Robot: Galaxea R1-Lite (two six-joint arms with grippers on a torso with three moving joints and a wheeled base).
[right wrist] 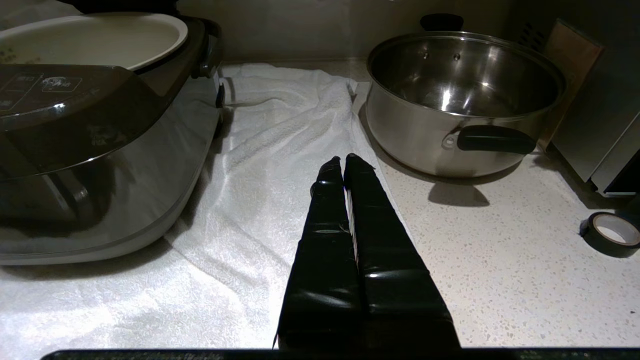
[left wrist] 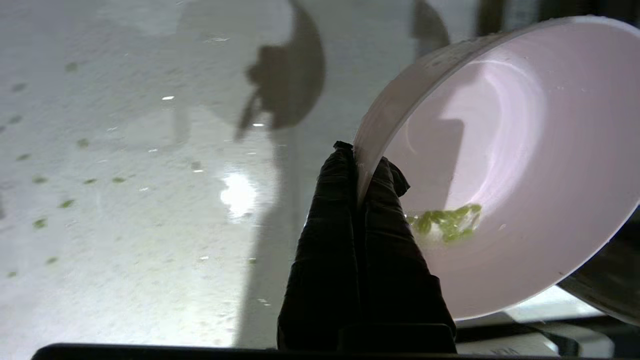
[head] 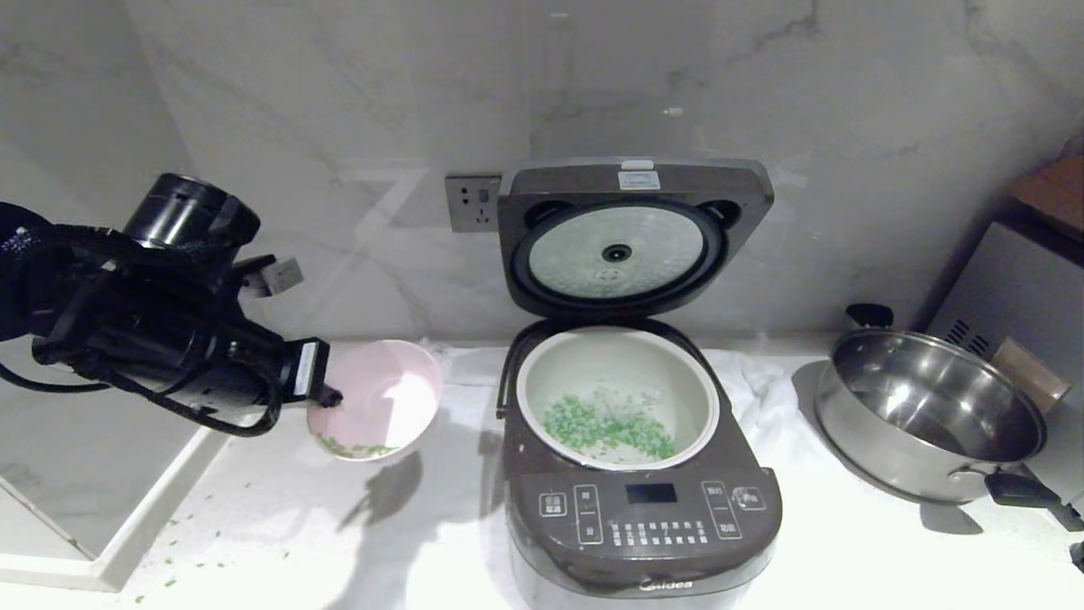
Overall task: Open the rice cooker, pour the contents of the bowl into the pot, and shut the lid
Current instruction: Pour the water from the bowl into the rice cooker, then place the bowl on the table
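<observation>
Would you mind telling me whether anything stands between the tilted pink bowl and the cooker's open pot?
Nothing visible does. The left gripper holds the bowl by its rim, left of the rice cooker; the lid stands raised behind the pot, leaving its mouth open.

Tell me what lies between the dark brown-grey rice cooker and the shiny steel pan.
A rumpled white towel lies between the rice cooker and the steel pan, clearest in the right wrist view.

Grey-veined marble wall point(head: 339, 127) with socket point(head: 473, 202); white speckled countertop point(head: 847, 551) brightly lit; white towel point(right wrist: 280, 130) rumpled.
</observation>
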